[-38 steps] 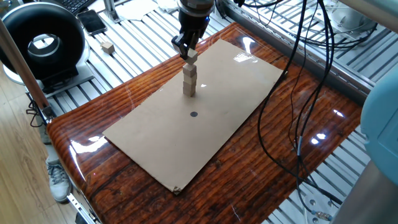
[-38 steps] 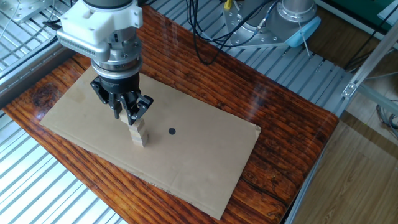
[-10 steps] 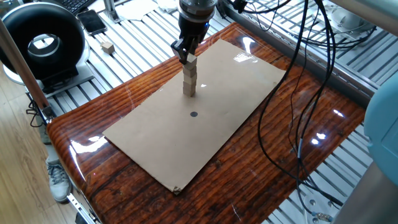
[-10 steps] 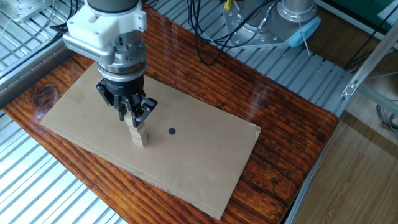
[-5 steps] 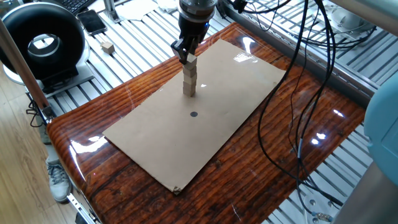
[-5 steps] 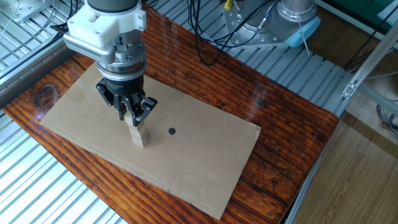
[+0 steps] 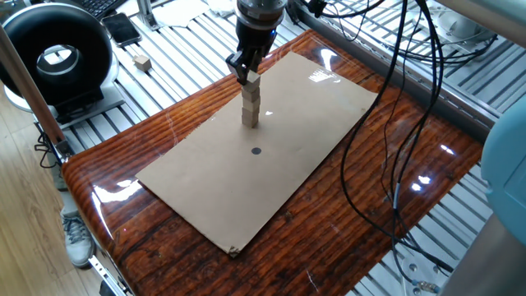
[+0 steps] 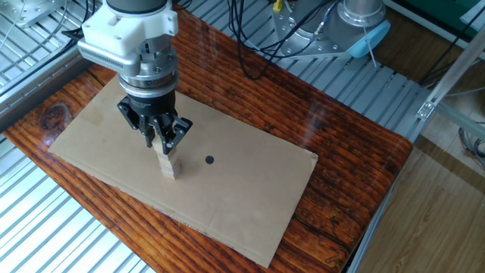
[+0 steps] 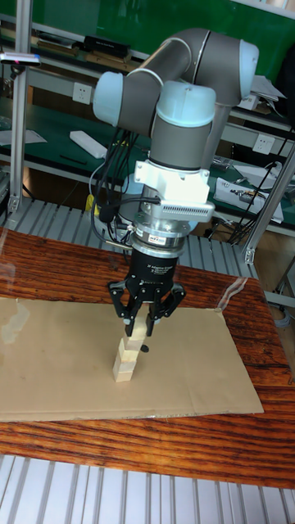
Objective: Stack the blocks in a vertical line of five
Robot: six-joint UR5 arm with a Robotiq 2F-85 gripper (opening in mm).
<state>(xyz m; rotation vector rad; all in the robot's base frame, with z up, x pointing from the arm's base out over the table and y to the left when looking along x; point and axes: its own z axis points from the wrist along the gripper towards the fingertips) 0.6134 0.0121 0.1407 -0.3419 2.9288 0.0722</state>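
A short stack of tan blocks (image 7: 250, 111) stands on the cardboard sheet (image 7: 222, 193), a little behind the black dot (image 7: 256, 151). In the tall fixed view several blocks (image 9: 124, 362) show below a top block (image 9: 136, 326). My gripper (image 7: 249, 76) comes straight down over the stack and is shut on that top block, which rests on the ones beneath and sits slightly askew. The stack (image 8: 167, 164) and gripper (image 8: 161, 144) also show in the other fixed view. One more block (image 7: 143, 62) lies off the table on the metal rails at the far left.
The cardboard lies on a glossy wooden table (image 7: 386, 164). Black cables (image 7: 399, 99) hang over the table's right side. A round black device (image 7: 56, 57) and a dark phone-like slab (image 7: 124, 29) sit on the rails to the left.
Since 3.8 s ago the gripper has come down and set the held block on top of the stack. Over the last second nothing has visibly moved.
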